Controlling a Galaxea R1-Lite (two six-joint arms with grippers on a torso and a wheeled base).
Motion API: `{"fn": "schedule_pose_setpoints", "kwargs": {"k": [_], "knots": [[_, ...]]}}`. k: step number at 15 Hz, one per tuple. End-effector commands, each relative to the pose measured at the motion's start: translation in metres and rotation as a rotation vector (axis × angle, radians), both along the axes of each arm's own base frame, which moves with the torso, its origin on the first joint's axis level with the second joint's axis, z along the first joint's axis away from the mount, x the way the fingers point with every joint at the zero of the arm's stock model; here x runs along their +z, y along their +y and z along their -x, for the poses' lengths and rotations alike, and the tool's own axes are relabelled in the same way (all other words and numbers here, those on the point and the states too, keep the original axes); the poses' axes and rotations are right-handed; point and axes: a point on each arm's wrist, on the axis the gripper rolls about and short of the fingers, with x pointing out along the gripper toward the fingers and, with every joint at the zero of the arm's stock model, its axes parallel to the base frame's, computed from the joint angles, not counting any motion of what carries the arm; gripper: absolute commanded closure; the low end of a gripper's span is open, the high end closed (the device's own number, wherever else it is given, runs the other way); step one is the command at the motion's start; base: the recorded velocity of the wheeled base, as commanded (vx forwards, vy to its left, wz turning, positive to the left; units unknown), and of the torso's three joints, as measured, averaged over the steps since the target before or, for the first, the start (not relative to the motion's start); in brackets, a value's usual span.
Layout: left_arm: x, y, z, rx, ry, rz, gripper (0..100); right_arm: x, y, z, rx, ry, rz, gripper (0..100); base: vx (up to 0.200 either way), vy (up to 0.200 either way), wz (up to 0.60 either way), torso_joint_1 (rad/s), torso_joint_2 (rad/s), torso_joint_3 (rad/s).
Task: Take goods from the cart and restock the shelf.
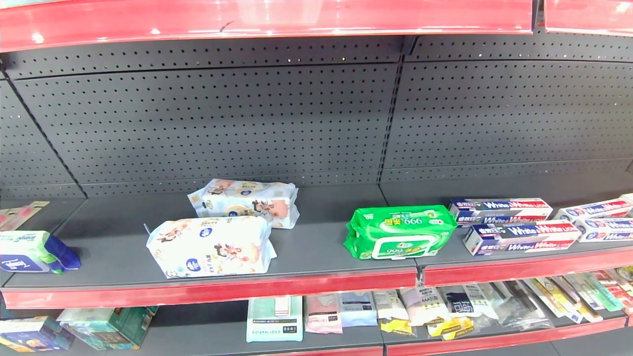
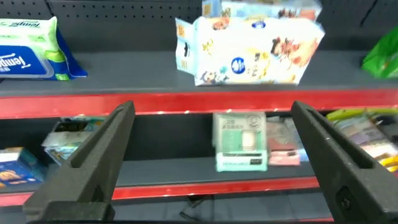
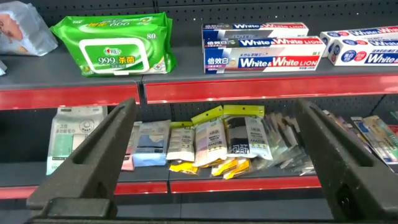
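Wide and empty, left gripper [image 2: 212, 107] and right gripper [image 3: 216, 104] face the shelf [image 1: 321, 242]; a forward lunge could shove the white wipes pack [image 2: 249, 46] ahead of the left askew.

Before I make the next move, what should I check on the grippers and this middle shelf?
1. Left gripper open and empty: ok.
2. Right gripper open and empty: ok.
3. Bare shelf between the front white wipes pack and the green wipes pack: ok.
4. Rear white wipes pack lying flat behind the front one: ok.
5. Toothpaste boxes lying flat behind the red lip: ok.
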Motion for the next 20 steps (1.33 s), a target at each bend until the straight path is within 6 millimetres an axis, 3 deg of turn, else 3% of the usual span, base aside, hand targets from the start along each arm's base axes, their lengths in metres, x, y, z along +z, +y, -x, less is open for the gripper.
{"fn": "schedule_pose_setpoints", "kwargs": {"k": [1, 2, 3, 5, 6, 7, 10, 13, 20], "knots": [[0.094, -0.002, -0.036, 0.019, 0.043, 0.184, 0, 0.0, 0.0, 0.0, 0.001, 0.001, 0.0, 0, 0.0, 0.0, 0.0, 0.0, 0.0, 0.0], [0.108, -0.002, -0.051, 0.037, 0.072, 0.17, 0, 0.0, 0.0, 0.0, 0.001, 0.001, 0.0, 0, 0.0, 0.0, 0.0, 0.0, 0.0, 0.0], [0.117, 0.002, -0.083, 0.163, 0.161, 0.105, 0, 0.0, 0.0, 0.0, 0.001, 0.001, 0.0, 0, 0.0, 0.0, 0.0, 0.0, 0.0, 0.0], [0.116, 0.026, -0.136, 0.379, 0.34, -0.005, 0, 0.0, 0.0, 0.0, -0.001, 0.001, 0.0, 0, 0.0, 0.0, 0.0, 0.0, 0.0, 0.0], [0.113, 0.033, -0.152, 0.39, 0.397, -0.019, 0, 0.0, 0.0, 0.0, 0.001, 0.001, 0.0, 0, 0.0, 0.0, 0.0, 0.0, 0.0, 0.0], [0.105, 0.041, -0.182, 0.354, 0.483, -0.001, 0, 0.0, 0.0, 0.0, -0.001, 0.001, 0.0, 0, 0.0, 0.0, 0.0, 0.0, 0.0, 0.0], [0.091, 0.05, -0.227, 0.317, 0.573, 0.023, 0, 0.0, 0.0, 0.0, 0.001, 0.001, 0.0, 0, 0.0, 0.0, 0.0, 0.0, 0.0, 0.0], [0.087, 0.059, -0.239, 0.354, 0.59, 0.031, 0, 0.0, 0.0, 0.0, 0.001, 0.001, 0.0, 0, 0.0, 0.0, 0.0, 0.0, 0.0, 0.0], [0.052, 0.067, -0.263, 0.375, 0.734, 0.031, 0, 0.0, 0.0, 0.0, -0.001, 0.001, 0.0, 0, 0.0, 0.0, 0.0, 0.0, 0.0, 0.0]]}}
